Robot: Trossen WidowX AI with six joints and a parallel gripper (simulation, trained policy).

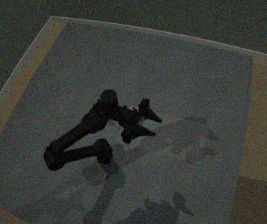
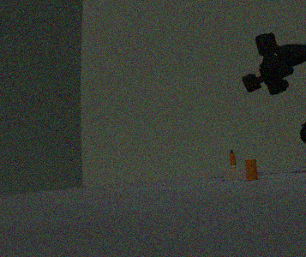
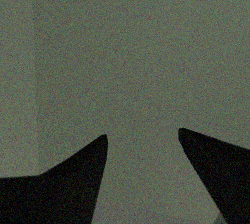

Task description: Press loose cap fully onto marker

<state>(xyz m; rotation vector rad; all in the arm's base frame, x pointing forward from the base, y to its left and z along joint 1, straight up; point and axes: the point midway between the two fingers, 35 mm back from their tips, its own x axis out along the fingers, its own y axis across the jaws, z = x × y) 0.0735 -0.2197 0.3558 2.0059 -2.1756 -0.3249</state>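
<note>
The marker [image 2: 232, 159] stands upright with its dark tip bare, in the holder block [image 2: 230, 174], which is pale and faint in the exterior view. The orange cap [image 2: 251, 170] stands on the table just right of it, apart from it. In the top view only a small orange patch, likely the marker [image 1: 133, 108], shows past the gripper; the arm hides the cap and the block. My gripper [image 1: 158, 128] [image 2: 264, 86] [image 3: 142, 136] is open and empty, high above the table. The wrist view shows neither marker nor cap between the fingers.
The grey mat [image 1: 107, 56] covers much of the wooden table [image 1: 265, 116]. Shadows of the arm fall across the mat. A darker rounded patch [image 1: 256, 201] lies at the lower right in the top view. The table's far edge runs across the top.
</note>
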